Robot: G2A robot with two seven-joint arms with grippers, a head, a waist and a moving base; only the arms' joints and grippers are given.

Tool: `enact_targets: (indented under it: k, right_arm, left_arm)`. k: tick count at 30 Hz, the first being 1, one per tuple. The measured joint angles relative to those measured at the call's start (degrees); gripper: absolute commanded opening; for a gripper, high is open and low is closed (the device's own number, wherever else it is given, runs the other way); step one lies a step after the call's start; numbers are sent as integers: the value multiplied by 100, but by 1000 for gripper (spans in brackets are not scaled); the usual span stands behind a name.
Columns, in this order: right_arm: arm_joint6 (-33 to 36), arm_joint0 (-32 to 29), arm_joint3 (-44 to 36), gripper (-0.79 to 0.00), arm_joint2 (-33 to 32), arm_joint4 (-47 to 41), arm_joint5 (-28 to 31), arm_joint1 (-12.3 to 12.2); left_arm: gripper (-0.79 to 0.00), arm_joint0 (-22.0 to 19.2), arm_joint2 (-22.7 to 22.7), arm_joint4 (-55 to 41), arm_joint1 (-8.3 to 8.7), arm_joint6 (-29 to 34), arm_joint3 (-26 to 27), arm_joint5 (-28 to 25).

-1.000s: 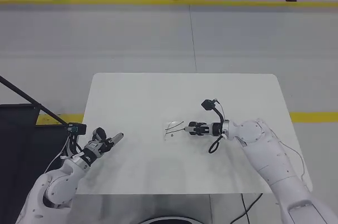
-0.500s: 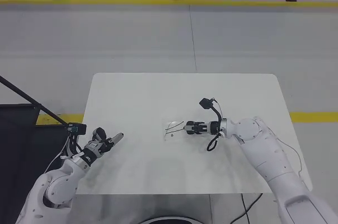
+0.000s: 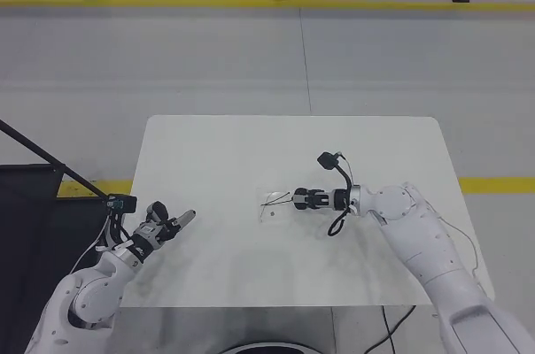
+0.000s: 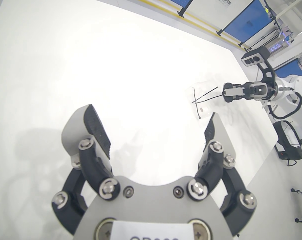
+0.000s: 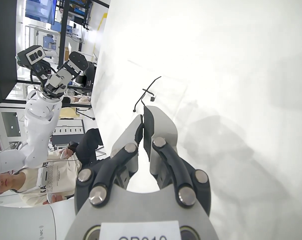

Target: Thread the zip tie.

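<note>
Right gripper (image 5: 143, 116) pinches zip tie (image 5: 147, 91) (held end hidden).

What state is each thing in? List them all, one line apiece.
clear plastic sheet: lying flat on the white table.
zip tie: black, lying over the clear plastic sheet, one end pinched; whether it is threaded cannot be told.
right gripper: shut on the zip tie.
left gripper: open, empty.
</note>
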State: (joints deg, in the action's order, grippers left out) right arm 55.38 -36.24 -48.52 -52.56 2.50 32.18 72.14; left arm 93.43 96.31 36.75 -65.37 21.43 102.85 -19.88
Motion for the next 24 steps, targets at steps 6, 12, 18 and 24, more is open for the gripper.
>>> enact_targets:
  k: [6,12,18,24]
  right_arm:
    - [106,-370,-708,-785,-459,198,335,-252]
    - [525,-1011,-2175,-785,-1061,596,183,-569]
    - [1137,-1497,-3611,-785,-1380,826,-120,-765]
    - [1374,-1661,-4234,-785,-1384,1050,-273,-836]
  left_arm:
    - [0,0,-46,18,2,-33,35,-96]
    - [0,-62,-113,-10,35,178,180,-527]
    - [0,-159,-237,-200,84,662,410,-1075]
    - [0,-220,-444,-254,131,1168,633,-1444]
